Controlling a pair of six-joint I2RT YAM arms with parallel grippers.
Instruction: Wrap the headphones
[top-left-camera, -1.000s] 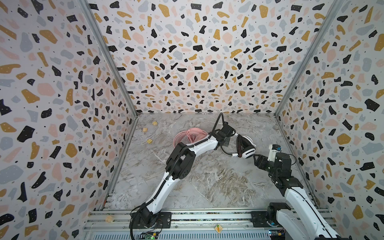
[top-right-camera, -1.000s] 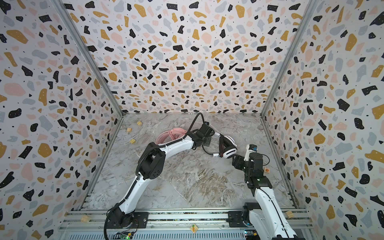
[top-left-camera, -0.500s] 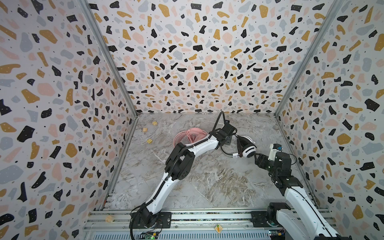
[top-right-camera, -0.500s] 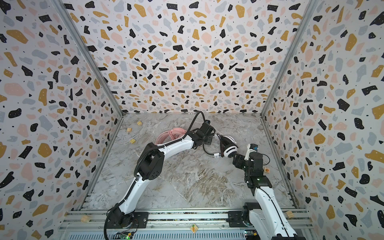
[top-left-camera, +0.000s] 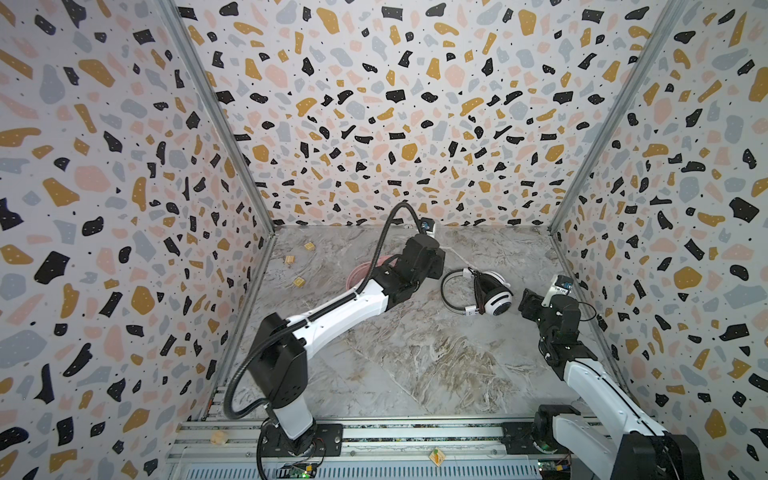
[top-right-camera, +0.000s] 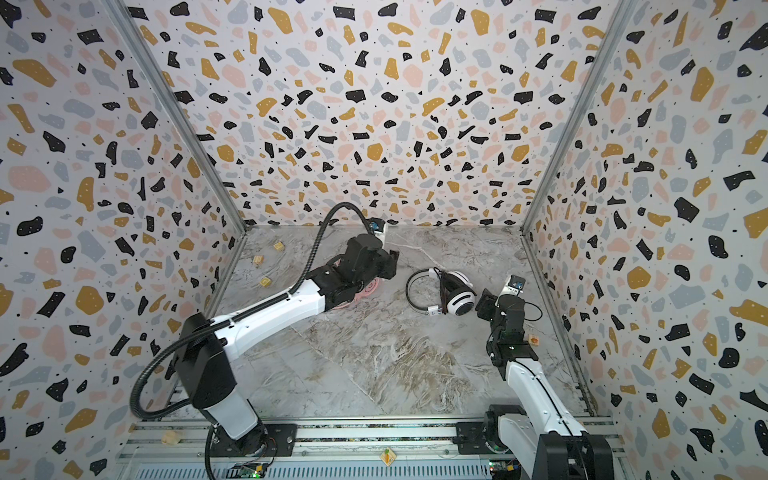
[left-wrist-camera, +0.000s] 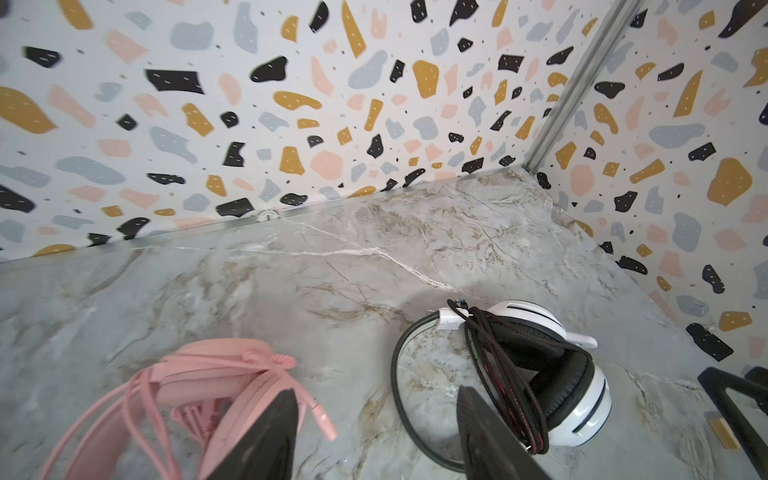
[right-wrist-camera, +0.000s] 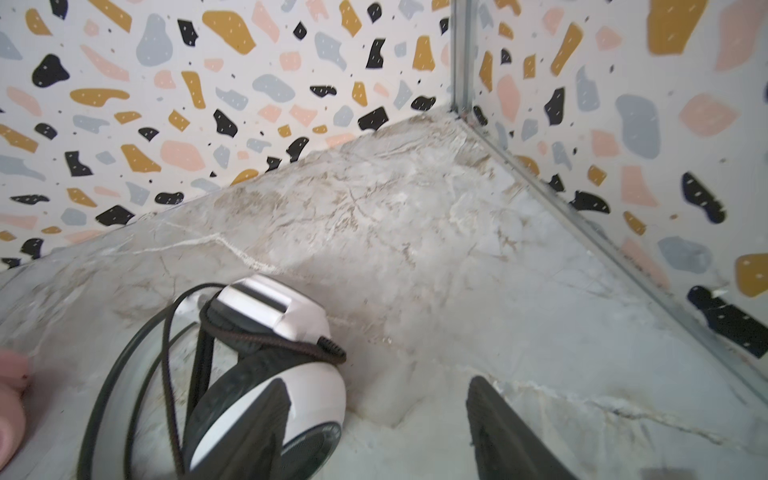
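Note:
The white-and-black headphones (top-left-camera: 494, 297) (top-right-camera: 459, 297) lie on the marble floor at the back right, their dark braided cable (left-wrist-camera: 498, 361) bundled across the ear cups. The pink headphones (top-left-camera: 356, 272) (top-right-camera: 370, 287) lie to their left, mostly hidden under my left arm; in the left wrist view the pink headphones (left-wrist-camera: 208, 374) show with cable looped around them. My left gripper (left-wrist-camera: 376, 390) (top-left-camera: 438, 262) is open over bare floor between the two headsets. Beside the white ear cup (right-wrist-camera: 299, 386) my right gripper (right-wrist-camera: 376, 380) (top-left-camera: 524, 305) stands open, holding nothing.
Three small wooden blocks (top-left-camera: 298, 281) lie at the back left of the floor. Another small block (top-right-camera: 533, 340) sits by the right wall. Patterned walls enclose three sides, and a metal rail (top-left-camera: 395, 434) carrying both arm bases runs along the front.
My left gripper has opened, let go of the white-and-black headphones' headband and drawn back to the left. The headset has barely shifted. The right gripper stays open, almost in place.

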